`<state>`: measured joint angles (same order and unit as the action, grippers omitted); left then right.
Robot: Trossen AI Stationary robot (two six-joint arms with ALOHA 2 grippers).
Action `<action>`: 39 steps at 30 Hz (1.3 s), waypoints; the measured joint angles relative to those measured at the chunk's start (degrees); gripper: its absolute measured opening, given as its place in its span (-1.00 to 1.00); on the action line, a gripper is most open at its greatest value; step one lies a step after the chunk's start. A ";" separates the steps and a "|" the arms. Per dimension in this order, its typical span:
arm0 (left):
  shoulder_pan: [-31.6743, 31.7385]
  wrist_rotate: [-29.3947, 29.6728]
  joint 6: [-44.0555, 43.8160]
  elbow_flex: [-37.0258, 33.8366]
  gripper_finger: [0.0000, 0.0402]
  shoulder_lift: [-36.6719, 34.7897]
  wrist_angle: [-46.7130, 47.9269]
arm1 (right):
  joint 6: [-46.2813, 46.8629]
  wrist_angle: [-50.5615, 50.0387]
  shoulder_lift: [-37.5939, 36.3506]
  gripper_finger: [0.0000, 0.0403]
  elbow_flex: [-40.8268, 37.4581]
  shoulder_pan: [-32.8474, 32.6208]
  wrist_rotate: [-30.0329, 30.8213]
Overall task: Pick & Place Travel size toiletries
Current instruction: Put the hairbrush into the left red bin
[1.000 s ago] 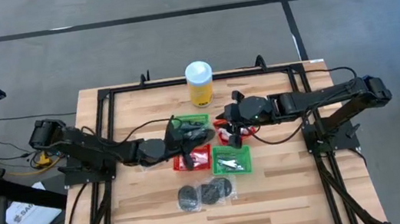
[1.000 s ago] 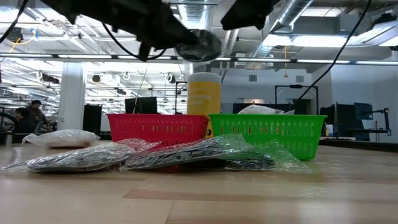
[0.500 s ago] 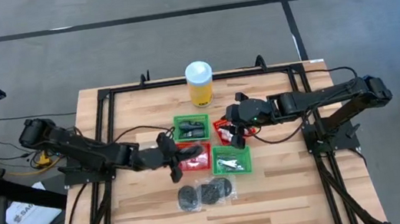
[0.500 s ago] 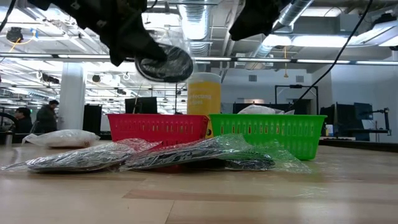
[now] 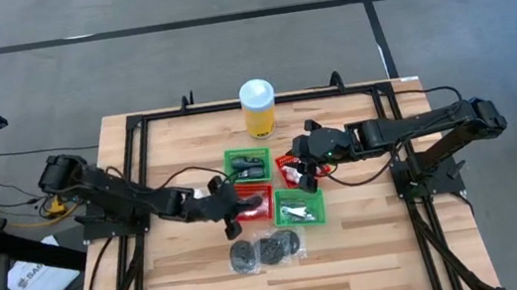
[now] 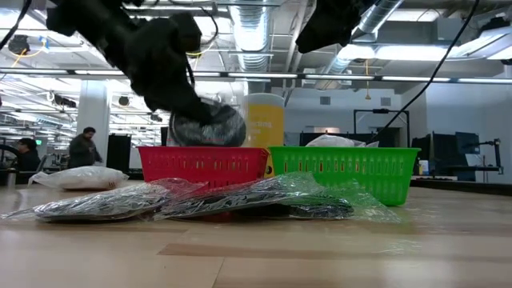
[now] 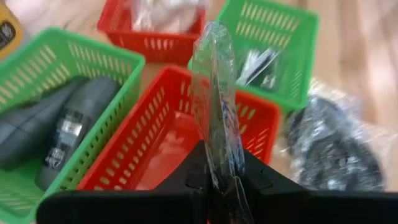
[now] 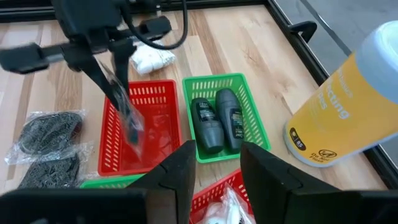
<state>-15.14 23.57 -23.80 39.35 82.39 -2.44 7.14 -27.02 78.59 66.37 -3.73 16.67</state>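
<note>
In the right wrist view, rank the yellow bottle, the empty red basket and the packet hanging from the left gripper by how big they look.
1. Yellow bottle, though nearness to the camera inflates it.
2. Red basket.
3. Packet, held by the left gripper.

Baskets crowd mid-table; your open room lies at the sides.
The yellow bottle (image 5: 259,107) blocks the far edge, bagged discs (image 5: 266,251) the near side, and the left gripper (image 5: 231,212) with its packet (image 7: 216,127) hangs over the red basket (image 5: 252,206).

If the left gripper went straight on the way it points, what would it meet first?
Probably the empty red basket: the left gripper, shut on a clear packet, points into it. Depth is unclear.
</note>
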 joint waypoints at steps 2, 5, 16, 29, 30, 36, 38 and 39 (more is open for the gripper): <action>0.52 -0.01 0.26 0.00 -0.90 1.43 -0.09 | 0.00 0.00 0.00 -0.42 0.00 0.00 -0.01; 1.07 -1.27 1.11 0.00 -0.90 2.84 -0.50 | 0.00 0.01 0.00 -0.42 0.00 0.00 -0.05; 1.63 -3.55 1.47 -0.01 -0.81 3.30 -1.13 | 0.00 0.27 1.09 -0.42 0.00 0.00 -0.07; 1.63 -3.93 2.98 0.00 -0.29 3.30 -1.52 | -0.03 0.00 2.91 -0.42 -0.06 0.50 -0.09; 1.63 -3.89 2.98 -0.02 -0.23 3.30 -1.52 | -0.04 -0.23 2.97 -0.42 -0.11 0.49 -0.10; 1.73 -3.81 2.92 -0.02 0.02 2.30 -1.79 | -0.04 0.05 2.84 -0.42 -0.05 0.52 -0.07; 1.73 -3.47 2.98 -0.02 0.06 1.16 -2.01 | -0.04 0.04 2.84 -0.42 -0.04 0.52 -0.07; 1.73 -3.10 3.09 -0.01 0.07 0.51 -1.94 | -0.04 -0.02 2.84 -0.42 -0.04 0.52 -0.07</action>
<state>-13.41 20.47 -20.71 39.34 82.90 -4.39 7.09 -27.04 81.43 66.32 -3.20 16.60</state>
